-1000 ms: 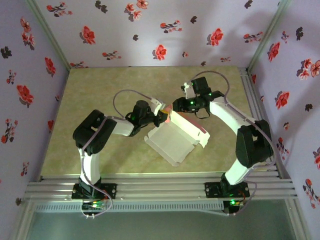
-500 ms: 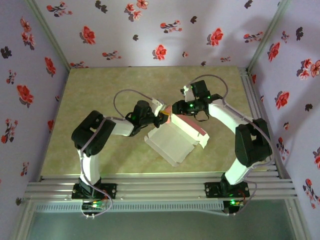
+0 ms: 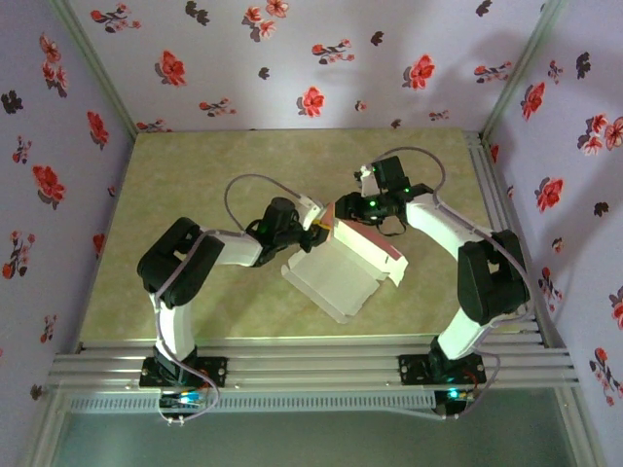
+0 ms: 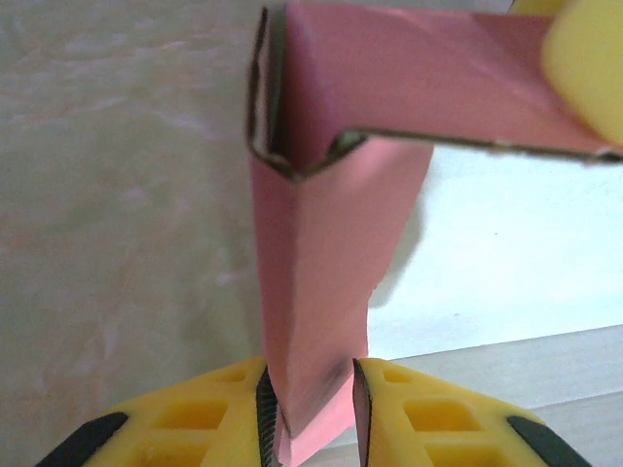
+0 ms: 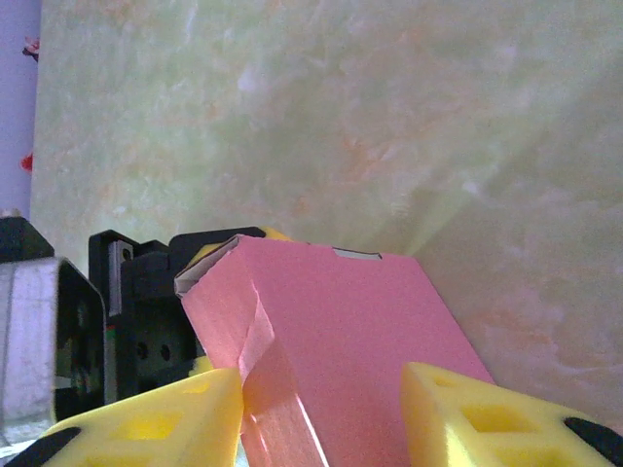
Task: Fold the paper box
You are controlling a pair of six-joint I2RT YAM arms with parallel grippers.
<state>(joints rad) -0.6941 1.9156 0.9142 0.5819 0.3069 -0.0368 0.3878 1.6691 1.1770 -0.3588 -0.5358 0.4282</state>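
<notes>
The paper box [image 3: 336, 277] lies mid-table, its pale inner panel facing up and a salmon pink wall [image 3: 368, 240] raised along its far side. My left gripper [image 3: 319, 226] sits at the wall's left corner. Its jaws [image 4: 310, 413] stand slightly parted around a pink corner flap [image 4: 316, 292] that runs loosely between the pads. From the other side my right gripper [image 3: 341, 207] meets that corner. Its fingers [image 5: 321, 418] are spread wide over the pink wall [image 5: 341, 331], the left one touching the folded flap. One right fingertip [image 4: 584, 58] rests on the wall's outer face.
The tabletop [image 3: 195, 185] is a mottled green-beige mat inside flowered walls. An aluminium rail [image 3: 311, 365] runs along the near edge by the arm bases. The left gripper's black body [image 5: 136, 292] sits just left of the box corner.
The left jaws have spread apart around the pink flap they were pinching. The left wrist has shifted slightly down-right; the right arm and the box have barely moved.
</notes>
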